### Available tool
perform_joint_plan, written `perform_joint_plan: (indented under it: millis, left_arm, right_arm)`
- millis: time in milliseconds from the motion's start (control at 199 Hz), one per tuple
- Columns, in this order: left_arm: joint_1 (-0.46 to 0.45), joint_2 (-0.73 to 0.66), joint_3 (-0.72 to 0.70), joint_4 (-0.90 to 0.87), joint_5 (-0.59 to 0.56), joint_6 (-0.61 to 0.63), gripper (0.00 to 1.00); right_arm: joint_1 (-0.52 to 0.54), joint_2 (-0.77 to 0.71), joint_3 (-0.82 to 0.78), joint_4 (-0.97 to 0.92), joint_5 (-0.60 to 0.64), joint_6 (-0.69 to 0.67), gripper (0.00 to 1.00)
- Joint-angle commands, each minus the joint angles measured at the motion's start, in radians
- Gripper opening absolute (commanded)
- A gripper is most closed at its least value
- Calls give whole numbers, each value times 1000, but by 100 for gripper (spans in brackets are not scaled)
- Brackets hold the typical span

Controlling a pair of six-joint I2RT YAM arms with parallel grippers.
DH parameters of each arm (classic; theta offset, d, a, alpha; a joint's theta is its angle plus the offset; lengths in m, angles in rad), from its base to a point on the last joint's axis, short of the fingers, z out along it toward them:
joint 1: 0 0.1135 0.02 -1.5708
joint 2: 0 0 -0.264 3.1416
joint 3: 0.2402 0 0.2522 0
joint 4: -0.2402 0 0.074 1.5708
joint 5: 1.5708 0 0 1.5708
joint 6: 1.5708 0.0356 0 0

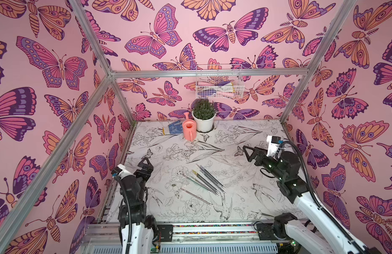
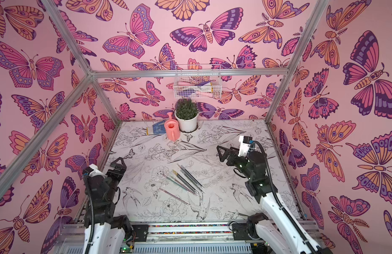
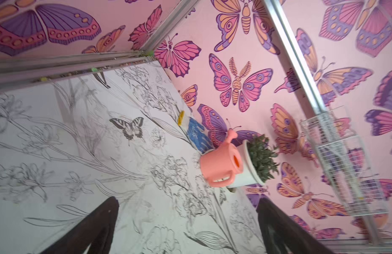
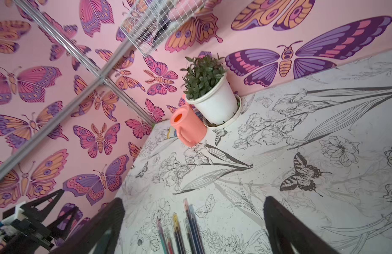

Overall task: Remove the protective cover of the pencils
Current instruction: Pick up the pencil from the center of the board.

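Pink butterfly-print walls (image 1: pixel 47 99) box in the table (image 1: pixel 245 198), whose top is covered in black line drawings of flowers. In both top views the pencils (image 1: pixel 207 181) (image 2: pixel 186 181) lie flat in a loose fan near the middle of the table, with one a little apart toward the front edge. The left gripper (image 1: pixel 146 163) hangs to their left, and the right gripper (image 1: pixel 246 154) to their right and farther back. Both are well apart from the pencils and carry nothing. From up there each pincer shows side-on, so its spread is hard to read. By the back wall stand a salmon watering can (image 1: pixel 189 128), a white plant pot (image 1: pixel 203 123) and a blue cloth (image 1: pixel 174 127), under a wire basket (image 1: pixel 219 85).

The left wrist view shows the left gripper (image 3: pixel 187 199) spread wide, with only bare table between its fingers. The pencils fall outside this frame.

The right wrist view shows the right gripper (image 4: pixel 193 199) just as wide. The pencils (image 4: pixel 179 233) lie between its fingers, down on the table and untouched, blurred and cut off by the frame edge. I cannot tell whether covers sit on their tips.
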Motion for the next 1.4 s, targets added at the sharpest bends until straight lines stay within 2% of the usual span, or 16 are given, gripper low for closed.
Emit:
perform_joint_plan:
  millis: [0,40,90,130,180,241,346,406,486,582,672,812,973,1023,1268,1399]
  left_arm:
    - [7,-49,-1,-142,68,-126,99]
    - [8,-48,19,-205,69,-149,99]
    - [8,-31,61,-322,42,-204,99]
    - [8,-4,115,-448,20,-233,99]
    - [7,46,200,-558,0,-191,99]
    - [6,123,284,-659,-2,-164,99]
    - [7,261,391,-781,8,-113,99]
    - [7,319,417,-805,6,-60,99]
    - [7,360,422,-799,18,10,99]
    - [11,324,349,-755,9,-46,100]
    - [11,264,277,-693,78,-80,100]
    - [11,231,210,-657,160,-75,100]
    - [12,228,177,-659,239,-54,100]
    - [11,224,168,-659,252,-55,100]
    - [12,217,153,-658,258,-50,100]
    - [12,205,142,-658,263,-52,100]
  right_arm:
    - [1,-89,-25,-50,-7,48,100]
    - [3,-114,-35,-31,-56,14,99]
    - [10,-135,-22,-87,-53,-18,100]
    - [29,-141,-12,-132,-24,-49,100]
    - [78,-134,-12,-161,45,-77,100]
    - [179,-92,-11,-176,139,-117,100]
    - [477,56,40,-230,418,-211,100]
    - [629,166,89,-251,555,-254,100]
    - [742,305,174,-297,572,-272,100]
    - [849,431,240,-324,564,-289,99]
    - [943,523,270,-319,600,-310,99]
    - [1002,665,313,-320,579,-307,87]
    - [1049,797,354,-336,579,-328,88]
    - [1060,846,371,-350,588,-319,85]
    - [1065,875,359,-314,564,-298,66]
    - [1066,871,352,-321,551,-291,65]
